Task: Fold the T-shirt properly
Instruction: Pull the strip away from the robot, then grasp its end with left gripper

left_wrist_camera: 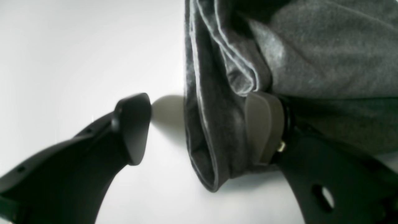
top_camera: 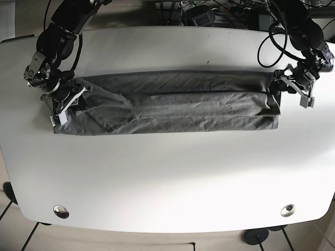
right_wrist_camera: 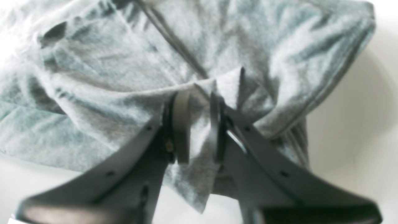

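I am pinching the T-shirt point(top_camera: 167, 104) edge with the right gripper point(right_wrist_camera: 199, 124) to carry the fold. The left gripper point(left_wrist_camera: 199, 124) is spread beside the opposite edge, one finger touching cloth.

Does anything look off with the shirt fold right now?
Yes. The T-shirt is a long band, but its end near the right gripper is bunched, with a diagonal crease; the other end lies squarer.

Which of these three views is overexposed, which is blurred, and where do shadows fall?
Right wrist view: washed out, the T-shirt looks pale and the right end effector is soft and blurred. Left wrist view: the table glares white, with a shadow beside one finger of the left end effector. Base view: sharp and evenly lit, with glare on the tabletop's lower right part.
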Robot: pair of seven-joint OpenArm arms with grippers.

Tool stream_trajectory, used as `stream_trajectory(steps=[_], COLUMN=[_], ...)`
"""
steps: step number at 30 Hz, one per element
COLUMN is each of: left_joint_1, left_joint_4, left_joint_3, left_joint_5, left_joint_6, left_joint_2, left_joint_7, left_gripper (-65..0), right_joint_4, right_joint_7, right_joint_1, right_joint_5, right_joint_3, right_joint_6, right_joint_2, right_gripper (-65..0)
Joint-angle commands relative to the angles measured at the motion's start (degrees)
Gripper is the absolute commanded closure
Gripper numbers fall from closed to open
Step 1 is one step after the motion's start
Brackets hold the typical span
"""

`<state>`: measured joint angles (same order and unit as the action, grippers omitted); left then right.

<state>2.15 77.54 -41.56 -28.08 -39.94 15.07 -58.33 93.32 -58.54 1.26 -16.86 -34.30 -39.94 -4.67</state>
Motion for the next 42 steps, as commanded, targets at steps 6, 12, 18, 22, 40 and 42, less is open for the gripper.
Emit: stream_trajectory(steps=[6,12,18,22,40,42], left_joint_1=[-2.55,-2.46,-2.99,-4.57,-2.20,-2.20], left_joint_4=[0.40,0.40,0.22,-0.04,24.40,26.68], left_joint_3=[-0.07,-0.15,-0.07,1.34,20.24,23.58], left_joint_5=[-1.68,-9.86,-9.86,-9.86,-9.95,-9.95], left_joint_6=[-0.06,-0.06,1.13,2.98,10.62,13.26], left_joint_2=[-3.33,-3.16,-2.45,-2.81,-4.83,-5.97], left_joint_7=[0.96,-1.67,-1.50,-1.50,-1.50,-1.50], left_gripper=[-44.6,-44.6,-44.6,-44.6,-4.2,-4.2], right_joint_4=[1.06,1.06,1.06,1.06,1.14,1.06], right_joint_7=[1.18,1.09,1.09,1.18,1.18,1.18], right_joint_1=[0.81,0.81,0.46,-0.25,-0.33,-0.33], right_joint_5=[-0.94,-0.94,-0.94,-1.29,-1.29,-1.03], right_joint_3=[-0.11,-0.11,-0.11,-0.11,-0.29,-0.29], right_joint_6=[-0.06,-0.06,-0.06,-0.06,-0.06,-0.06], right_joint_2=[-1.00,-0.92,-0.83,-0.74,-0.74,-0.74], right_gripper=[-10.3,-10.3,-10.3,-10.3,-10.1,-10.1])
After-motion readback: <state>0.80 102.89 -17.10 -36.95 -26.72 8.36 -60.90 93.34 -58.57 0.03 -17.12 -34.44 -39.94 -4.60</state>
